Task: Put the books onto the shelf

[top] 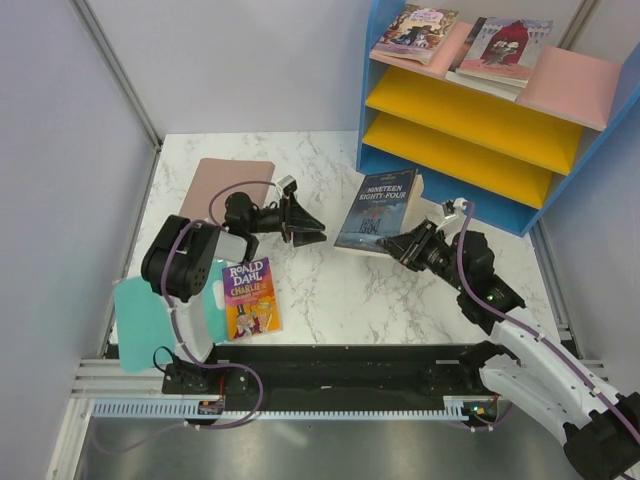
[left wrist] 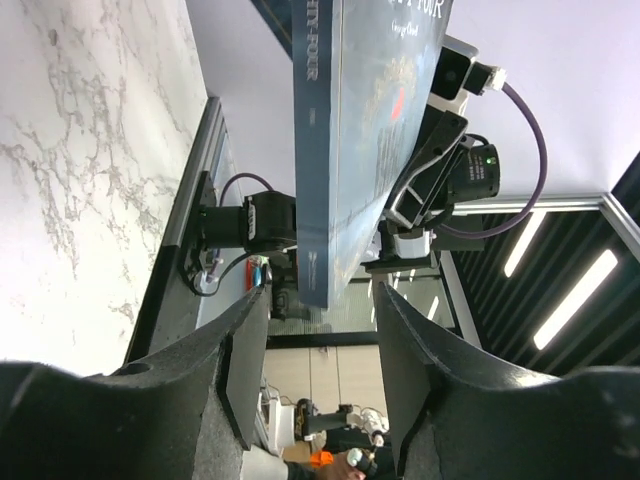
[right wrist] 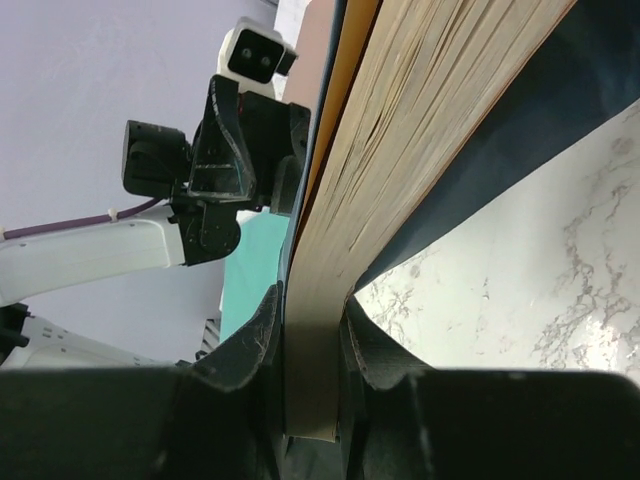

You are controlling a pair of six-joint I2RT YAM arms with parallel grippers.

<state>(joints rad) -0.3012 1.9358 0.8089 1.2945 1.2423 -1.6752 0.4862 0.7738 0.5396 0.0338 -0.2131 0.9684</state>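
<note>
As needed for lifting to the shelf, pinches Nineteen Eighty-Four by its page edge with right gripper, tilted up; holds left gripper spread, empty, apart.

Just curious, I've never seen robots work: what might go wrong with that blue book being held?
The right claw pinches Nineteen Eighty-Four only by one edge, so it might slip or flop. The top board of the shelf already carries three books; sliding another in could knock them.
</note>
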